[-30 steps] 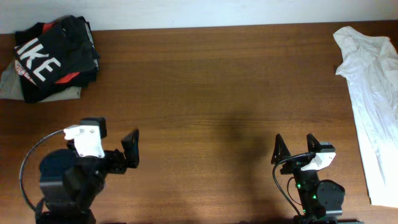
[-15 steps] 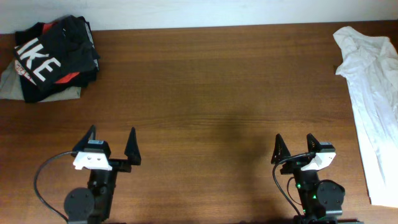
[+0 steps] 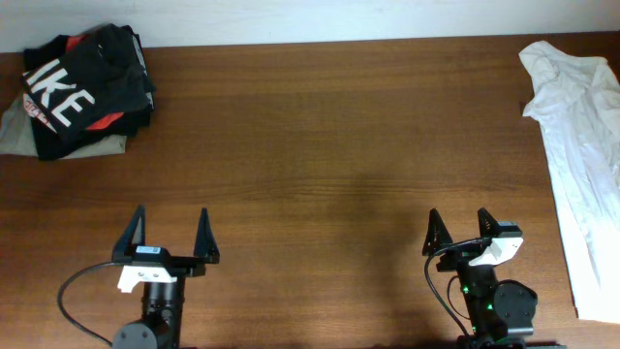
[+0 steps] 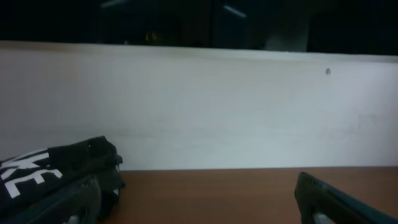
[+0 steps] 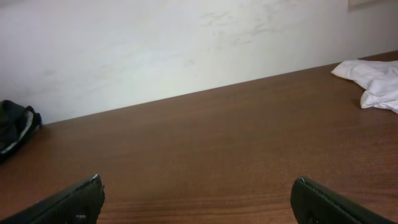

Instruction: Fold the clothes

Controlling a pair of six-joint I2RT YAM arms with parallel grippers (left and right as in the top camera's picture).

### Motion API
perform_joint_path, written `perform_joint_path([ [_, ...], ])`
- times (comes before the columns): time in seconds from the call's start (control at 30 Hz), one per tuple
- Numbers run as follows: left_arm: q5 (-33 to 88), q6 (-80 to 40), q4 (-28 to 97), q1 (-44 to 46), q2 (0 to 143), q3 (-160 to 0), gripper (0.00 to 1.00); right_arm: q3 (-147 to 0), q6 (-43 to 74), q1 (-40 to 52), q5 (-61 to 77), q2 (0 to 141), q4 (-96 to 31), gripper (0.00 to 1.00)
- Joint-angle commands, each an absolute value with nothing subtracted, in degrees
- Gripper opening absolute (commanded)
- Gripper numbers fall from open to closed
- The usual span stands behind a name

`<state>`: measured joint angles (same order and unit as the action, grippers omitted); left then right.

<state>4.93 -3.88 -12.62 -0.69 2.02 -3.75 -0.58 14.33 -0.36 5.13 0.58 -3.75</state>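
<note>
The clothes, a dark garment (image 3: 82, 82) with bold white lettering, lie bunched on a small pile at the table's far left corner. In the left wrist view the garment (image 4: 56, 168) shows at the left, against the white wall. My left gripper (image 3: 170, 213) stands open near the front edge, well short of the pile, with nothing between its fingers (image 4: 329, 202). My right gripper (image 3: 457, 215) is open too, at the front right, over bare wood. Its view shows only a dark edge of the garment (image 5: 12, 127) far left.
A crumpled white garment (image 3: 581, 126) runs along the table's right edge and shows as a white cloth (image 5: 373, 78) in the right wrist view. A grey-olive cloth (image 3: 15, 131) pokes out under the dark pile. A white wall (image 4: 199, 112) backs the brown table (image 3: 320, 145).
My left arm has swung from a turned, sideways pose to point straight at the far wall and has drawn back toward the front edge. The right arm and the garments have not moved.
</note>
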Motion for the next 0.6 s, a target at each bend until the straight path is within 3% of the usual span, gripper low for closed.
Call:
perform_joint_path([
  [0.0,3.99,-2.96,-15.25,-0.36,0.27,-0.47,0.99,-0.32,13.93,-0.01,4.62,0.21,-4.12,0.99],
  [0.17,-0.93,-2.94,-15.33,-0.36,0.27,-0.47,0.99,-0.32,13.93,-0.01,4.62,0.21,-4.12,0.99],
  [0.43,-4.05,-0.86,4.71,-0.36,0.27,-0.47,0.99,-0.32,13.93,-0.01,4.62,0.21,-4.12,0.99],
  [0.57,-2.15,2.94,4.62,-0.36,0.27,-0.47,0.99,-0.32,13.93,-0.01,4.62,0.21,-4.12,0.99],
])
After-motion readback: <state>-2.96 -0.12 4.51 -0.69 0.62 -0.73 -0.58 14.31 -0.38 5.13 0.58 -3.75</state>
